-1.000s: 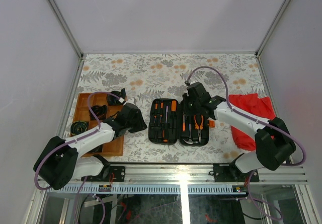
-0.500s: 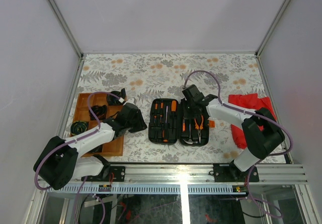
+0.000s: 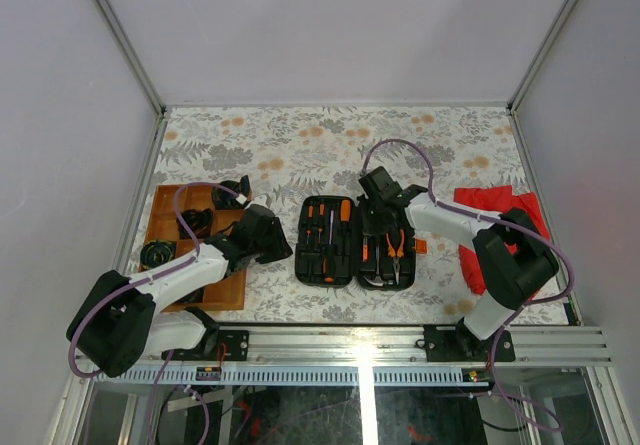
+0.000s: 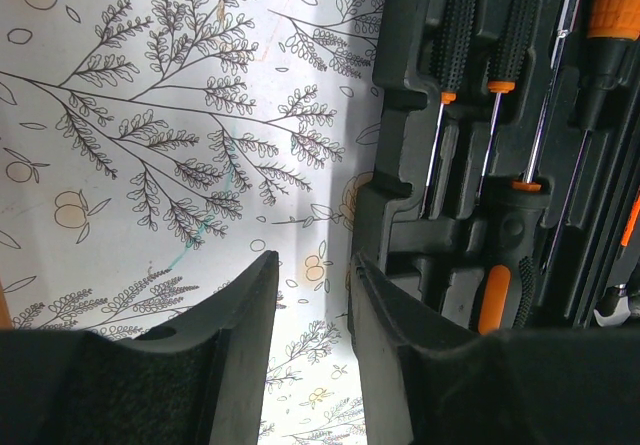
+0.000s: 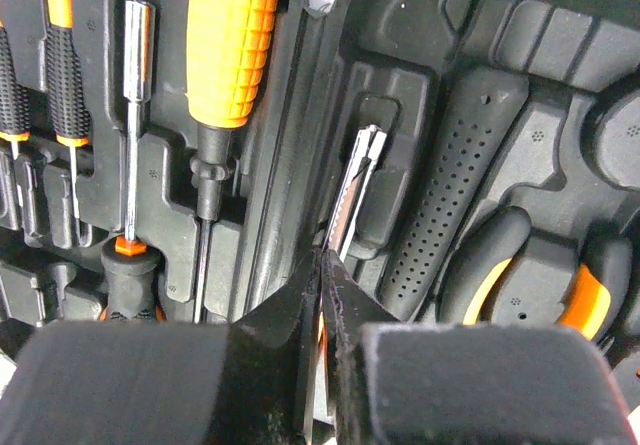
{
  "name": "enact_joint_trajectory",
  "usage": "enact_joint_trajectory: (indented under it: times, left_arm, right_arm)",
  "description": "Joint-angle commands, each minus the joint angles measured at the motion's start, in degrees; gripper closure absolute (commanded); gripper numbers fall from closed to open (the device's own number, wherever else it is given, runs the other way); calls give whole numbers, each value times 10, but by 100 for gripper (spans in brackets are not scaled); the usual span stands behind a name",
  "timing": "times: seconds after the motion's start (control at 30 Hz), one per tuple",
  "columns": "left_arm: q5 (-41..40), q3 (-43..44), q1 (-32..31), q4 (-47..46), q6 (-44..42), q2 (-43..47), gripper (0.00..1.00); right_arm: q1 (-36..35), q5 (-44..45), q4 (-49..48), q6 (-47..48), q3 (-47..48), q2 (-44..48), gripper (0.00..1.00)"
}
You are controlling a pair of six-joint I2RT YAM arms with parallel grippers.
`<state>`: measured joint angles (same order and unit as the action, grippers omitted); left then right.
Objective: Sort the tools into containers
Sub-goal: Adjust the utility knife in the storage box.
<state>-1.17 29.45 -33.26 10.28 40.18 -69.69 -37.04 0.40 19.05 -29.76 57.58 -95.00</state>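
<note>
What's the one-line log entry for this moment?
left end effector: open, empty, beside tool case | right end effector: shut, over tool case

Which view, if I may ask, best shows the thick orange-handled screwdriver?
The right wrist view: the screwdriver is close and sharp, ribbed handle and dark shaft clear, its end cropped. The top view shows it whole but tiny; the left wrist view catches only a slice.

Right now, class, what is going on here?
The black tool case lies open with tools seated. The right gripper, shut, has its tips at the end of a slim steel tool in the case's right half; a grip cannot be confirmed. The left gripper hangs open, empty, at the case's left edge.
</note>
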Motion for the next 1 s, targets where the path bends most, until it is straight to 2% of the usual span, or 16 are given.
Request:
enact_joint_trajectory:
  times: [0.0, 0.6, 0.97]
  left_arm:
    - [5, 6, 5, -25, -5, -4, 66]
    - [6, 3, 5, -26, -3, -2, 67]
    - [4, 4, 5, -21, -3, 3, 67]
  right_arm:
    - [-5, 5, 7, 13, 27, 0, 94]
    - [-18, 14, 43, 13, 25, -53, 96]
    - [-19, -26, -71, 6, -10, 77, 94]
